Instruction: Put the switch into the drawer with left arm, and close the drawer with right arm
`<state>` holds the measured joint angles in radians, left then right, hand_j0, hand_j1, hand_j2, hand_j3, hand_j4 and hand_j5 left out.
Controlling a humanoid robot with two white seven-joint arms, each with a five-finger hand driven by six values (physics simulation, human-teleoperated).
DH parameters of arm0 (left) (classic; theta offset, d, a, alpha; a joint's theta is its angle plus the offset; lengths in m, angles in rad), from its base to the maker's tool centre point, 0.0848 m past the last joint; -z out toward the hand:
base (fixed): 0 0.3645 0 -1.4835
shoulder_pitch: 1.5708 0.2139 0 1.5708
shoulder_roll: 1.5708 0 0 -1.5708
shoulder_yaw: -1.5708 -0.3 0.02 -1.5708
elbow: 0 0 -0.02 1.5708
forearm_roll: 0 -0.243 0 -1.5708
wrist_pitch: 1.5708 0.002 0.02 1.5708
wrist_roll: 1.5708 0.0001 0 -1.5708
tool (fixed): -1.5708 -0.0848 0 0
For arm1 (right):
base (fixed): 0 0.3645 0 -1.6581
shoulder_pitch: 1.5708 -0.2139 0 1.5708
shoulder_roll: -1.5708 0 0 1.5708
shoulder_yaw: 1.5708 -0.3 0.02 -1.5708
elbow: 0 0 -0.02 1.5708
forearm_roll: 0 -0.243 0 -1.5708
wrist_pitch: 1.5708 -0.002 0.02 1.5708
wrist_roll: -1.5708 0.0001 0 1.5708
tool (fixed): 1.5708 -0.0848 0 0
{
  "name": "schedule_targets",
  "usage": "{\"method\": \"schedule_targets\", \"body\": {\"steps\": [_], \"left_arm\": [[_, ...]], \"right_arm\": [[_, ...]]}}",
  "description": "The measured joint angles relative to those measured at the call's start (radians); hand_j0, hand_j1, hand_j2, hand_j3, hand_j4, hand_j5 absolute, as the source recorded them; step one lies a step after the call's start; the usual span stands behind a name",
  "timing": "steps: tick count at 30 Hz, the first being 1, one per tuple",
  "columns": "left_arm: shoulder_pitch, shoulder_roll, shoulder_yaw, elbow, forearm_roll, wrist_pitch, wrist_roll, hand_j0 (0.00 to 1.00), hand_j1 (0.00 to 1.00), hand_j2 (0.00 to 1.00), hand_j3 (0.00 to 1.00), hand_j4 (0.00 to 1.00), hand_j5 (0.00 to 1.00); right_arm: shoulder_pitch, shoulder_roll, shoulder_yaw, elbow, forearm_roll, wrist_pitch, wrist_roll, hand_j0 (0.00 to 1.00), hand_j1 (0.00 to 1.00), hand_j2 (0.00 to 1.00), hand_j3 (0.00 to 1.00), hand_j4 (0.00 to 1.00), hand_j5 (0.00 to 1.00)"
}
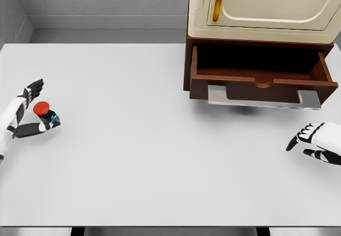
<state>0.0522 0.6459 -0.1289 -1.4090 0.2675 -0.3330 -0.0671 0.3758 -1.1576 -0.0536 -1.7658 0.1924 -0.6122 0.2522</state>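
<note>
Switch, small black body with a red round button cap (43,113), sits at the far left of the white tabletop (133,140), my left hand (24,113) open around it.

My left fingers (26,130) look open and extended around the switch, thumb side under, upper fingers behind; the grip is not closed. Best to pinch the black body, not the cap, lift clear, then carry right and up-frame across to the open dark-brown wooden drawer (261,79), well apart from here, and drop inside past the front lip. My right hand (317,143) rests low right, fingers relaxed, holding nothing, near the drawer's grey metal handle (264,98), ready to push.
</note>
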Motion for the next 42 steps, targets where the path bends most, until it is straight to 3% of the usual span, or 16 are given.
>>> {"method": "schedule_targets", "body": {"steps": [14,23,32,39,40,42], "left_arm": [[-0.04,-0.063,-0.008,0.133,-0.009,-0.088,-0.001,0.97,0.97,0.97,0.97,0.97,0.97],[-0.038,-0.07,-0.008,0.148,-0.011,-0.108,-0.001,0.73,0.73,0.73,0.73,0.73,0.73],[-0.026,-0.069,-0.007,0.151,-0.011,-0.121,-0.001,0.72,0.72,0.72,0.72,0.72,0.72],[-0.025,-0.069,-0.006,0.158,-0.009,-0.156,0.0,0.57,0.57,0.57,0.57,0.57,0.57],[-0.025,-0.069,-0.006,0.158,-0.01,-0.159,0.0,0.49,0.49,0.49,0.49,0.49,0.49],[-0.023,-0.069,-0.006,0.158,-0.01,-0.164,0.0,0.44,0.44,0.44,0.44,0.44,0.44]], "right_arm": [[-0.002,0.003,0.0,0.0,-0.001,0.0,0.0,0.58,0.58,0.58,0.58,0.58,0.58],[-0.002,0.002,0.0,-0.001,-0.001,0.0,0.0,0.58,0.58,0.58,0.58,0.58,0.58],[-0.003,0.003,0.0,0.0,-0.001,0.0,0.0,0.58,0.58,0.58,0.58,0.58,0.58],[-0.003,0.003,0.0,0.0,-0.002,0.0,0.0,0.57,0.57,0.57,0.57,0.57,0.57],[-0.003,0.003,0.0,0.0,-0.002,0.0,0.0,0.57,0.57,0.57,0.57,0.57,0.57],[-0.003,0.003,0.0,0.0,-0.001,0.0,0.0,0.57,0.57,0.57,0.57,0.57,0.57]]}}
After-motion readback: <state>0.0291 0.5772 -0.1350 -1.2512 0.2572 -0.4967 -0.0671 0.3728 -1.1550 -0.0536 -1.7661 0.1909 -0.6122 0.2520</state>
